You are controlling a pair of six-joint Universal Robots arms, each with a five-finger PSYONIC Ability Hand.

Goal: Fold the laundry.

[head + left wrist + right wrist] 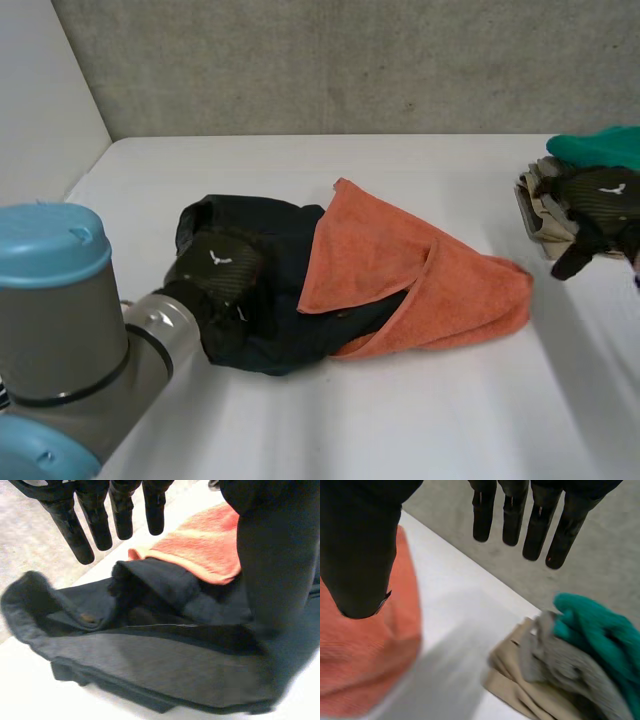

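Mid-sort on the table (400, 430): two loose cloths in the middle, one pile at the right edge.

Left hand (218, 268) poised over the dark garment (270, 335), fingers (90, 525) straight and apart, clamped on nothing; probably placed there to take hold of an edge. Right hand (600, 195) just beside the pile (538, 218), fingers (540, 525) straight and spread, likewise empty; likely between picks. Orange towel (400, 270) draped half over the garment and touching it, so probably to be lifted clear first. Counted: two hands, one garment, one towel, one pile of three visible pieces, teal (600, 625) on grey (560, 662) on beige (510, 682). Neither middle cloth folded flat yet, by the look.
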